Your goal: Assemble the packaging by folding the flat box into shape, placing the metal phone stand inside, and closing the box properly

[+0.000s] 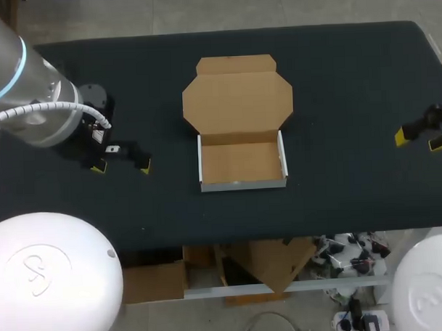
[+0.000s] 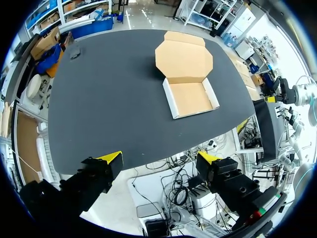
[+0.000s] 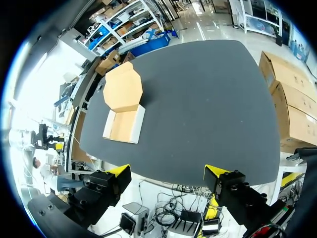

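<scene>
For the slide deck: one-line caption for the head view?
Part-folded brown cardboard box, lid open, mid black table; left gripper and right gripper, yellow-tipped, open and empty at either side.

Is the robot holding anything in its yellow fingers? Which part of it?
Nothing is held. The left gripper and the right gripper are both open and empty, each off to its side of the cardboard box.

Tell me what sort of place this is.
Probably a robot test bench for packing: a dark table, a cardboard box on it with its lid open, and the left hand and right hand open at either side.
</scene>
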You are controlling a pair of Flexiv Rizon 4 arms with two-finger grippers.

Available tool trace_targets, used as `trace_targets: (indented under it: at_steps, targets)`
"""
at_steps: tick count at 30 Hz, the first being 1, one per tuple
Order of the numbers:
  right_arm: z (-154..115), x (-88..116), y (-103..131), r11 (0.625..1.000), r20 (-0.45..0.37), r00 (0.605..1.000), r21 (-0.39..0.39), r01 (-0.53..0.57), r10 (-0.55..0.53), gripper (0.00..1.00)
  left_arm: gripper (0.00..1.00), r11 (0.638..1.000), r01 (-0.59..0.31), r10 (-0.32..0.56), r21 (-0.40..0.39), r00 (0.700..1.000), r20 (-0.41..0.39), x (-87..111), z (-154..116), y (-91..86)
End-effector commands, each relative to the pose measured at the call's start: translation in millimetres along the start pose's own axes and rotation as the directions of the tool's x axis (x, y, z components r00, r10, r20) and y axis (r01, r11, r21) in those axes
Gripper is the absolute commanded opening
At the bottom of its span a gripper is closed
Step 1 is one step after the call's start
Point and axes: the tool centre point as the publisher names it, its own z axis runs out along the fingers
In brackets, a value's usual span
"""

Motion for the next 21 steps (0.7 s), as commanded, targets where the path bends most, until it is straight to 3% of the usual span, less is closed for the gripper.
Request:
trace_targets:
  at_steps: [1,8,21]
  targets:
    - [3,-1,1,1.000,0.000,1.000,0.001,0.000,0.000,1.00,1.00,1.000,0.000,0.000,-0.002,1.000,0.027,-0.2,10,-5.5]
    - [3,-1,1,1.000,0.000,1.000,0.001,0.000,0.000,1.00,1.00,1.000,0.016,-0.016,-0.010,0.999,0.042,-18.3,26,-16.4]
    - [3,-1,1,1.000,0.000,1.000,0.001,0.000,0.000,1.00,1.00,0.996,0.069,-0.063,-0.050,0.993,0.096,-71.3,63,-58.7]
